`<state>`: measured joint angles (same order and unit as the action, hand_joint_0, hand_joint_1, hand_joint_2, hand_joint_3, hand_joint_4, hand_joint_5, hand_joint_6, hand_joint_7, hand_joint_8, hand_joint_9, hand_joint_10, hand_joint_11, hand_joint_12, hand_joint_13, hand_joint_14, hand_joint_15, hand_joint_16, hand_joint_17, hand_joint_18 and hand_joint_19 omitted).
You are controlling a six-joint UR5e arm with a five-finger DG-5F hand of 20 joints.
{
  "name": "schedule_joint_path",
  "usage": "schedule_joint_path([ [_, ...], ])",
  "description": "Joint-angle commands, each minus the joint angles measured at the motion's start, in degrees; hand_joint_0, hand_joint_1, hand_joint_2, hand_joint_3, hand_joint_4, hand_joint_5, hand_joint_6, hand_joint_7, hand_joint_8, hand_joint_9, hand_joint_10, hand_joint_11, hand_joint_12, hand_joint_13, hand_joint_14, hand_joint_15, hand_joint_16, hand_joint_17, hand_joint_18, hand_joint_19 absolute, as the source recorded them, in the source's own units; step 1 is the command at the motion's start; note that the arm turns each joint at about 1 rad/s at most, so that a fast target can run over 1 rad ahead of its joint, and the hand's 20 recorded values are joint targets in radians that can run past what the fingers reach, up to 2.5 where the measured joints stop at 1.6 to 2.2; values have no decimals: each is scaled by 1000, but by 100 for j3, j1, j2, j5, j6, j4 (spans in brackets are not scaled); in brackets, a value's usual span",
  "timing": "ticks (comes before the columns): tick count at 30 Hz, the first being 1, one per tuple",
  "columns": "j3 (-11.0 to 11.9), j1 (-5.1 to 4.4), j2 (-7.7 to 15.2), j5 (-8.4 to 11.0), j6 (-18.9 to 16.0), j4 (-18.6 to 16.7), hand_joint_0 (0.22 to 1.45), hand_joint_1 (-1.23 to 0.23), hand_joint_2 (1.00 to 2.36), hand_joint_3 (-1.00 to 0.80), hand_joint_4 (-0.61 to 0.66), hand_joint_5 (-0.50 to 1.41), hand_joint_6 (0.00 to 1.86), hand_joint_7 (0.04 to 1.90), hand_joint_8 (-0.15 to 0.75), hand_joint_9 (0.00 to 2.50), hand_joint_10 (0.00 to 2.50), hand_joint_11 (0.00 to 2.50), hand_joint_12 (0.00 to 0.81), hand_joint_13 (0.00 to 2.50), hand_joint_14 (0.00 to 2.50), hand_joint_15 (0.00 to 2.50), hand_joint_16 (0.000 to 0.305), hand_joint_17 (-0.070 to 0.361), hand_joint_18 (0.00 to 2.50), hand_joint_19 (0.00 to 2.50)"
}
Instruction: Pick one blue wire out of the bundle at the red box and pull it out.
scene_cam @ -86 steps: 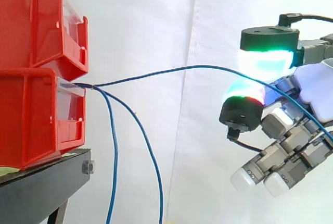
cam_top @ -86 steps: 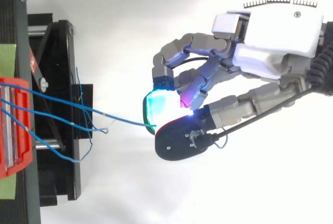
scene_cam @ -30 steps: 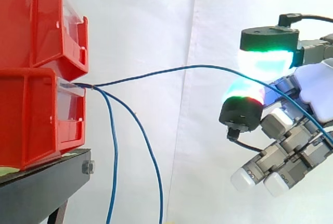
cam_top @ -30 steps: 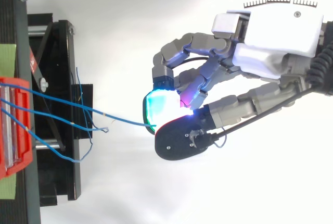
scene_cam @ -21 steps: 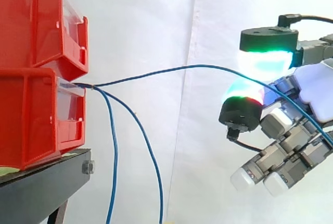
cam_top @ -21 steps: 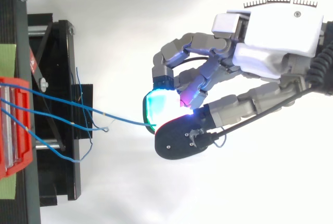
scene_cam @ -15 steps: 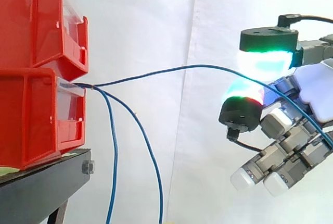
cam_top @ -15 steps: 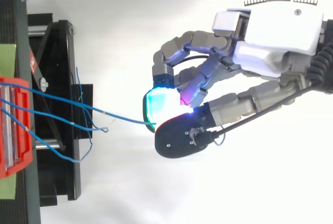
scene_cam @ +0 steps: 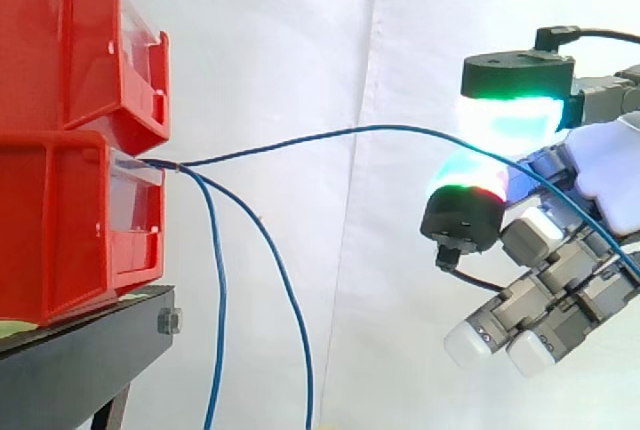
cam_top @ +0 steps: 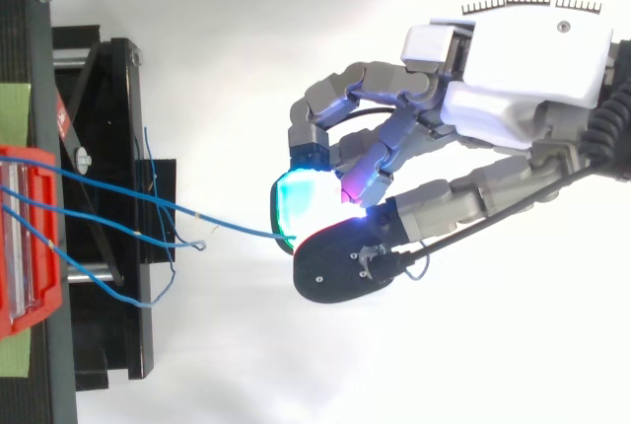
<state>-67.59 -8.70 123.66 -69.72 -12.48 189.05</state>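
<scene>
Pinching one blue wire (scene_cam: 330, 134) between thumb and finger pads (scene_cam: 505, 118), we hold the hand (cam_top: 513, 74) well out from the red box (scene_cam: 60, 220), so the picked strand lifts apart from the rest and arcs slack, not taut. Its far end sits at the box's front lip, so we judge it not yet pulled out. Two other blue wires (scene_cam: 217, 300) droop just in front of the box. Box contents are hidden behind its clear front; a second red box (scene_cam: 70, 40) sits on top.

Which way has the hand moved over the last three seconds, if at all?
No real move: the hand sits as far right of the red box as before, pinching the blue wire.
</scene>
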Motion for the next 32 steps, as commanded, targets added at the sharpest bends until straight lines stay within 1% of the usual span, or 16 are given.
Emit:
schedule_joint_path([
  [1,0,0,0,2,0,0,541,-716,1163,63,108,-123,825,1099,298,1086,19,711,404,485,8,227,74,166,439,309],
  [18,0,0,0,2,0,0,536,-706,1174,62,111,-123,831,1062,296,1092,20,713,422,524,9,242,73,164,434,308],
  [23,0,0,0,2,0,0,537,-706,1168,64,114,-123,831,1061,281,1081,20,725,421,531,8,242,73,164,438,315],
  [32,0,0,0,-7,0,0,536,-706,1179,57,114,-123,831,1064,292,1095,22,734,423,563,10,266,73,165,462,323],
])
